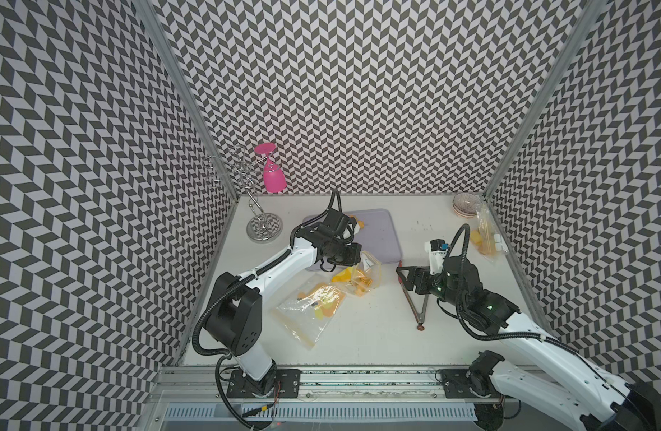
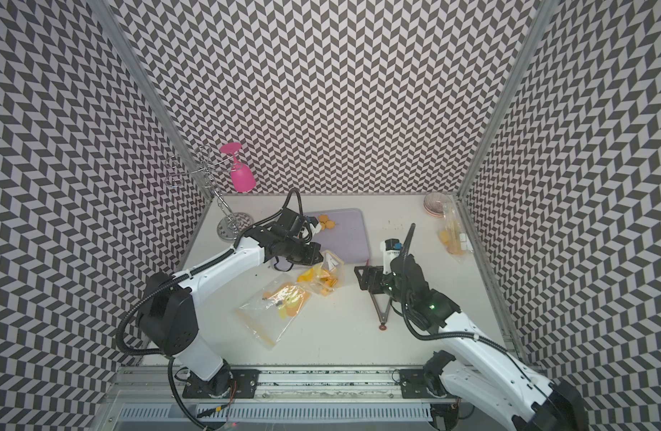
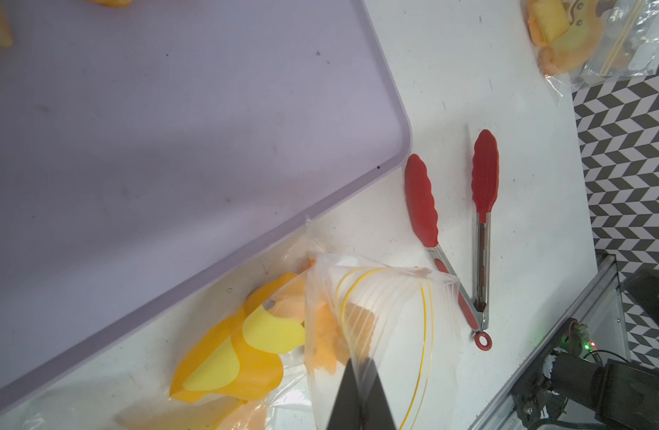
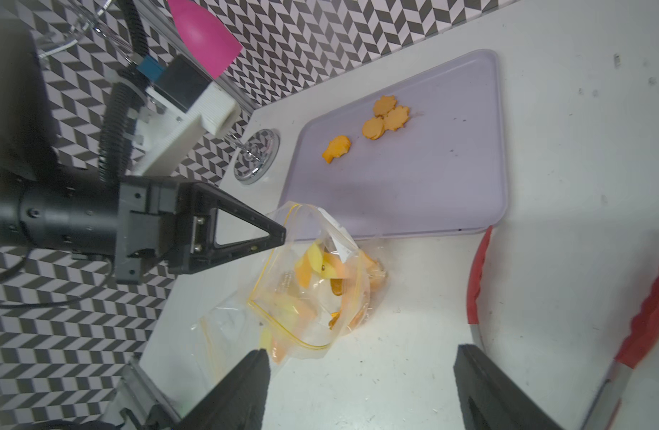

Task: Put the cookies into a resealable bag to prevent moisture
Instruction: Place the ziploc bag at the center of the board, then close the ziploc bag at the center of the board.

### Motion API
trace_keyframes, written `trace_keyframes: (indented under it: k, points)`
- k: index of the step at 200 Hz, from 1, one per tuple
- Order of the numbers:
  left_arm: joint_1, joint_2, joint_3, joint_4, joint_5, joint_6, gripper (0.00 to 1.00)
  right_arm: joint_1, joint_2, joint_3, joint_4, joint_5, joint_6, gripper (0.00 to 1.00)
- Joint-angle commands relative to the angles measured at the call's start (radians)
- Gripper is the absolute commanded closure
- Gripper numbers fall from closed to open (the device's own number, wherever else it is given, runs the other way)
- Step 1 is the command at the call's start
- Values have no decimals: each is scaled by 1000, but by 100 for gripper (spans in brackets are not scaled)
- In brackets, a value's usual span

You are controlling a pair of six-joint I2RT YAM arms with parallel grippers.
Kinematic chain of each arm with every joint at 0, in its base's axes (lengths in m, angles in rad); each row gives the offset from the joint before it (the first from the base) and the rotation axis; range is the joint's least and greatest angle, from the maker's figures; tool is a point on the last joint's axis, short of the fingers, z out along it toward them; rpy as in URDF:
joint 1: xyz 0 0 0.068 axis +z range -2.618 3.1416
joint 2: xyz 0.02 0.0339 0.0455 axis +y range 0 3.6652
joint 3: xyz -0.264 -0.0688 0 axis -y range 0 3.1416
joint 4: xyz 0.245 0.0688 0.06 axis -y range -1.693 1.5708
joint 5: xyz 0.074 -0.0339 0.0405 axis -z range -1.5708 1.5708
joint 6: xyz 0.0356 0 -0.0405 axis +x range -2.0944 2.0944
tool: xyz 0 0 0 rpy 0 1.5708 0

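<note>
Mostly open table (image 1: 377, 336) lay near-centre, left gripper (image 4: 279, 237) was clamped on the rim of the resealable bag (image 4: 320, 298) at the near edge of the tray (image 4: 413, 186), four cookies (image 4: 385, 117) sat far-left on it, more inside the bag, right gripper (image 4: 360, 352) gaped empty by the tongs (image 3: 421, 201).

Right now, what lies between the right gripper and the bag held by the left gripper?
Only bare table between the right gripper and the bag, shown in the right wrist view; the tongs lie off to the side.
</note>
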Motion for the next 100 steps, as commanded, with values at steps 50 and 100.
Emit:
trace_keyframes:
  k: [50,100]
  points:
    - [3,-48,-10,42,6,21,100,76,314,74,150,-46,163,28]
    - [2,-73,-33,68,55,34,100,78,485,135,178,-67,133,34]
